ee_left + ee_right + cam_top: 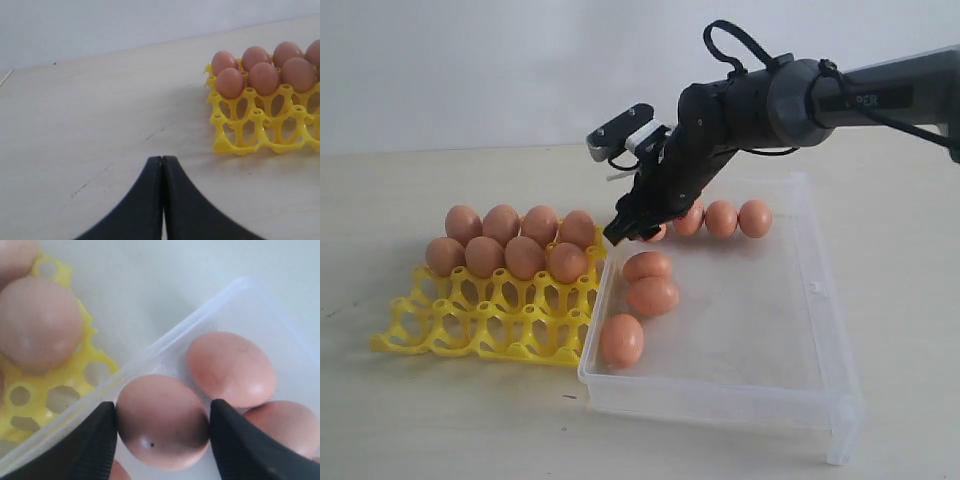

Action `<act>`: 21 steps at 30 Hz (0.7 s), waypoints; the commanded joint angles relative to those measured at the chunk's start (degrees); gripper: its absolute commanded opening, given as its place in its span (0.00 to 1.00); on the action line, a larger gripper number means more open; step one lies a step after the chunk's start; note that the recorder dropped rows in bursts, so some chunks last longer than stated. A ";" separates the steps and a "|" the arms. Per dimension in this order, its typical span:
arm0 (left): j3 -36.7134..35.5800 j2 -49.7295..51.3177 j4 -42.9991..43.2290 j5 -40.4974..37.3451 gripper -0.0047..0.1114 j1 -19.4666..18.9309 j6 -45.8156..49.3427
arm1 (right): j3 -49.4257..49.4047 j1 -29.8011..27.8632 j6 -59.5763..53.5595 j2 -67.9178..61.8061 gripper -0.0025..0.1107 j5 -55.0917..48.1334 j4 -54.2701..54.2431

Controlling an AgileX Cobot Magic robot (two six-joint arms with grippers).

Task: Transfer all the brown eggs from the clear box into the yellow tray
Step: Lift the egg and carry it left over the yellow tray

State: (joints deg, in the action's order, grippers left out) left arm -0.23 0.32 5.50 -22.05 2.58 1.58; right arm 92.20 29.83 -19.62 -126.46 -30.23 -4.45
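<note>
My right gripper (633,229) reaches down into the far left corner of the clear box (720,402). Its two fingers press on either side of a brown egg (162,422) that rests by the box wall (165,342). Two more eggs (230,367) lie just behind it. Others lie loose in the box: a row along the far wall (721,218) and three by the left wall (652,296). The yellow tray (470,325) beside the box carries several eggs (505,240) in its two back rows. My left gripper (162,160) is shut and empty over bare table, short of the tray (250,137).
The tray's two front rows of cups (485,320) stand empty. The box's front right part (770,320) holds nothing. The right arm (800,105) spans the box from the right, above the far row of eggs. Pale table surrounds both containers.
</note>
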 commanded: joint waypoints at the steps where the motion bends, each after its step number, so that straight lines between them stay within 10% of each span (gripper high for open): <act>1: 0.23 -0.32 -0.06 0.35 0.04 0.28 -0.26 | 0.16 0.11 0.77 4.05 0.02 0.38 0.29; 21: 0.23 -0.32 -0.06 0.35 0.04 0.28 -0.26 | -28.94 7.71 -1.83 25.11 0.02 34.52 -16.44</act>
State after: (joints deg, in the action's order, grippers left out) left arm -0.23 0.32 5.50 -22.05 2.58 1.58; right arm 65.06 34.87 -20.80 -103.16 -0.44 -20.21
